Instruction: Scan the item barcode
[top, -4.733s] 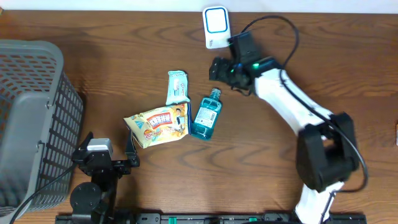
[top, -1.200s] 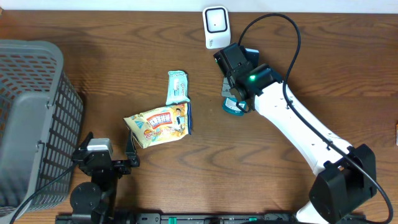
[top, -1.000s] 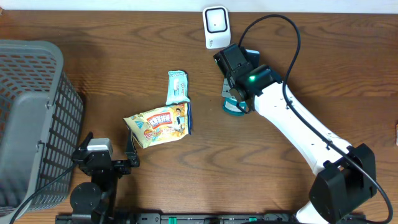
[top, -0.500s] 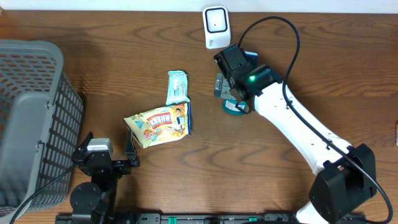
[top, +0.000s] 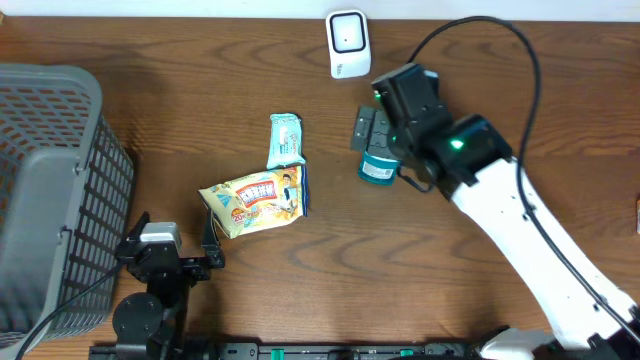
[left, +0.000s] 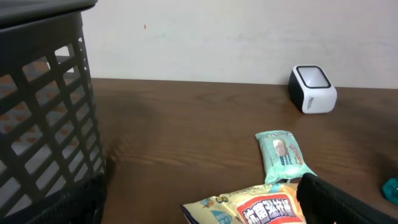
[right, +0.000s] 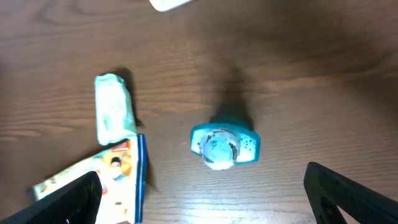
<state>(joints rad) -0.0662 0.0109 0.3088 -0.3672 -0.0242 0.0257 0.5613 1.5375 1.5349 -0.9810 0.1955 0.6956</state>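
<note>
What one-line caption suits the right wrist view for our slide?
Open right gripper above an upright teal bottle, wipes pack and snack bag nearby on wooden table.

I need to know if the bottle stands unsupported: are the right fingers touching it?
Apart. The right wrist view shows the upright bottle with bare table between it and both right fingers, which are spread wide.

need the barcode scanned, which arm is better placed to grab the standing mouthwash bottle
Right arm: its open jaws hover over the upright mouthwash bottle; the left arm sits by the basket, far from it.
</note>
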